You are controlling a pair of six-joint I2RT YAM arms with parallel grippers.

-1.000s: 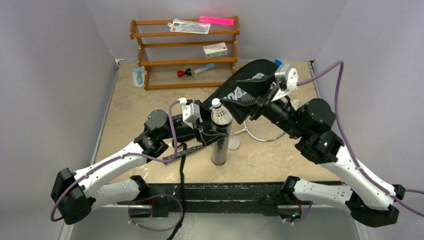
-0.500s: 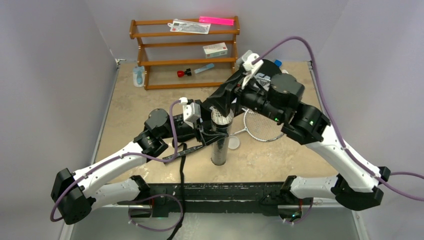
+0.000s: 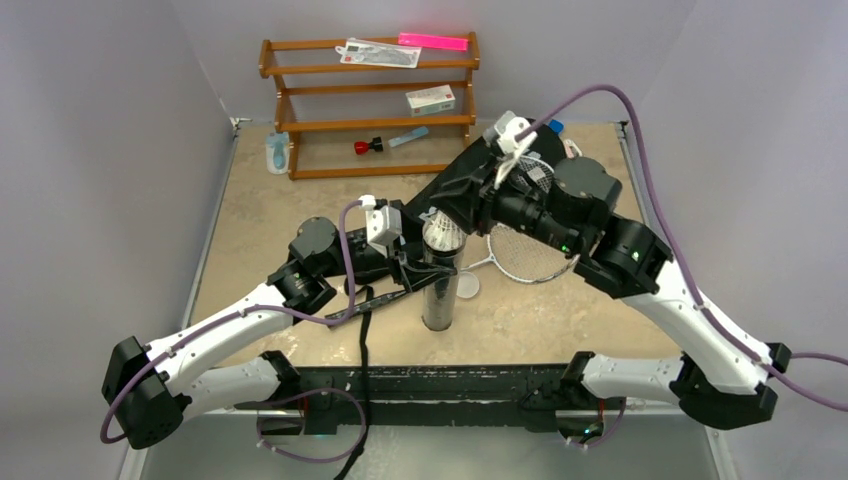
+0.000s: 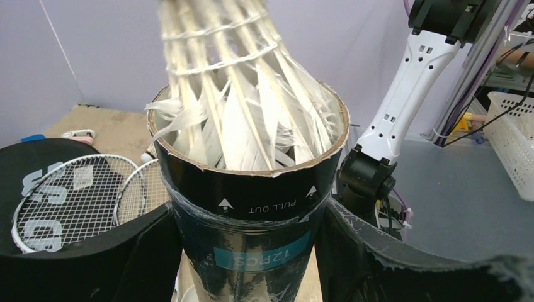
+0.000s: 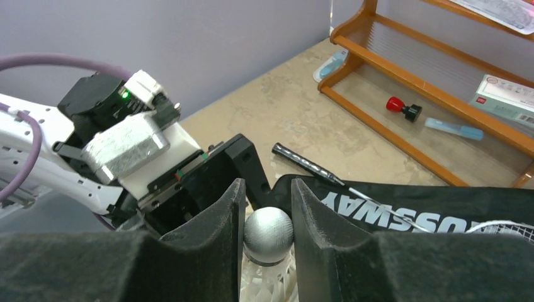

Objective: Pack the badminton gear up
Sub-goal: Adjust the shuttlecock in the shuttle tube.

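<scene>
Beige marbled tabletop, tube upright on it; lilac walls.

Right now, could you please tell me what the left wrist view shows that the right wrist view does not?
Only left wrist: the tube, clamped in the left claw, and a white basket. Only right wrist: the right claw pinching the shuttlecock by its cork, and the wooden rack. Both: that shuttlecock, the rackets, the black bag.

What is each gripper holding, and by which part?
Left gripper clamps the dark tube by its upper sides, below the open rim. Right gripper pinches the top shuttlecock by its rounded head.
</scene>
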